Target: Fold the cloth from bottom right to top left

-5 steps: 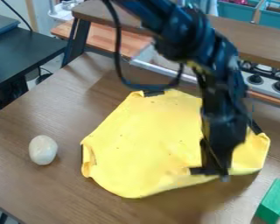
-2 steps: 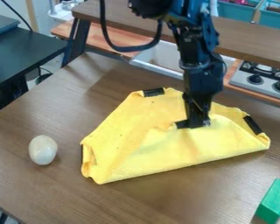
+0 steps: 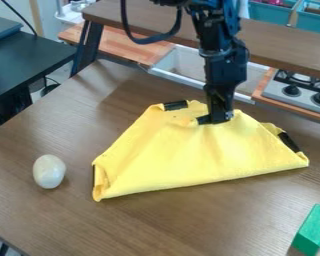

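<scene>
The gripper (image 3: pixel 215 120) hangs over the upper part of the yellow cloth (image 3: pixel 183 155), shut on a portion of the cloth's edge. A layer of the cloth is folded over toward the top, leaving a long, nearly straight crease along the bottom, from the left corner to the right corner. Black strips show at the cloth's top corner, right corner and left edge. The held part lies just right of and below the top black strip.
A whitish egg-shaped object (image 3: pixel 49 171) rests left of the cloth on the brown table (image 3: pixel 49 220). A green block (image 3: pixel 312 230) lies at the lower right. Behind are a toy sink (image 3: pixel 183 64), a stove (image 3: pixel 297 92) and a raised wooden shelf (image 3: pixel 283 42).
The gripper has moved up and slightly left across the cloth, drawing the lower edge with it. The cloth's bottom side has gone from a bulging curve to a straighter fold.
</scene>
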`<action>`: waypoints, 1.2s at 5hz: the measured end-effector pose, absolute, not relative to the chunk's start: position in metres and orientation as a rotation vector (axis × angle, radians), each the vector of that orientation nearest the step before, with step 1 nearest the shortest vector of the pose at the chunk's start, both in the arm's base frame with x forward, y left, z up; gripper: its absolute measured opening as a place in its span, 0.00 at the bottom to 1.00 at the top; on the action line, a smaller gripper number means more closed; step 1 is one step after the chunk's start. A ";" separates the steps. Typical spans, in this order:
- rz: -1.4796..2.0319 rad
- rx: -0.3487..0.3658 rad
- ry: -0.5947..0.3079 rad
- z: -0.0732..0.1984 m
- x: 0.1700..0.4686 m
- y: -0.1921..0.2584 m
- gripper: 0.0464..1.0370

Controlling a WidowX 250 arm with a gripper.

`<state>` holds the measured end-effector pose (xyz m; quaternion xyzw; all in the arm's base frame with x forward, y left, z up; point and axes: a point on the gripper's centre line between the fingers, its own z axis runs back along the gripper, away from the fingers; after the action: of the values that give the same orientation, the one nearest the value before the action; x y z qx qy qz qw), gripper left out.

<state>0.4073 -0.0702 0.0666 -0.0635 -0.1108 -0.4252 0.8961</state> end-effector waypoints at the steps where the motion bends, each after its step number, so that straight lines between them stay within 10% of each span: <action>1: -0.887 -0.112 -0.228 0.071 0.423 -0.057 0.01; 6: -0.863 -0.028 -0.193 0.076 0.461 -0.013 0.01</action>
<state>0.4610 -0.0129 0.0756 -0.0134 -0.0935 -0.4177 0.9037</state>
